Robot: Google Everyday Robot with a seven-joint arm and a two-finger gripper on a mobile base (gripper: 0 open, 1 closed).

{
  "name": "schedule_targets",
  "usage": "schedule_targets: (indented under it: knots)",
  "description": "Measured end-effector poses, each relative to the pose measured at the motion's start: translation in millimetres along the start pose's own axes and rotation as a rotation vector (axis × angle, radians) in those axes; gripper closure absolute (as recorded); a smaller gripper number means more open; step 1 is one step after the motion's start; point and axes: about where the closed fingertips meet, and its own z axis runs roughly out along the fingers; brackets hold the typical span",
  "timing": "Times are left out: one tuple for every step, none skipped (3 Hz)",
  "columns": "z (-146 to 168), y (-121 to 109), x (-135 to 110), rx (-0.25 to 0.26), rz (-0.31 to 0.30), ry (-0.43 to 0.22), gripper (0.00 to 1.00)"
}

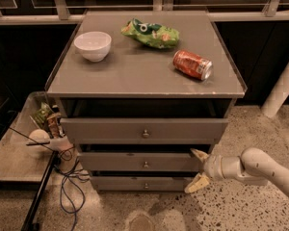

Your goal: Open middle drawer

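presently, entry one: my gripper (pixel 198 169), low at the right front corner of the cabinet (pixel 144 76), arm reaching in from the right of the view. fingers (pixel 199 154) spread apart, one above the other, nothing between them.

entry two: middle drawer (pixel 111 161), grey flat front, second of three, under the top drawer (pixel 101 129) and above the bottom drawer (pixel 115 183). it looks shut or nearly so. its long axis runs side to side across the cabinet face. my upper fingertip sits just beside its right end, and the lower one hangs down by the bottom drawer's end.

entry three: knob (pixel 145 164), small, round, metal, centred on the middle front. it lies toward the left of the view from my gripper, at about the same height, well apart from both tips.

judgement: the coming move turns on that sideways offset. i would slide along the front to the knob, close on it, then pull outward.

entry four, not concerned: bowl (pixel 92 44), chip bag (pixel 151 33), soda can (pixel 192 64), all on top.
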Motion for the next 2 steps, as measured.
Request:
schedule_targets:
  knots:
    - [1.4,-0.8,0.4,0.001,0.000,-0.002,0.00]
    - [10.0,-0.5,-3.5,-0.003,-0.027,0.009,0.00]
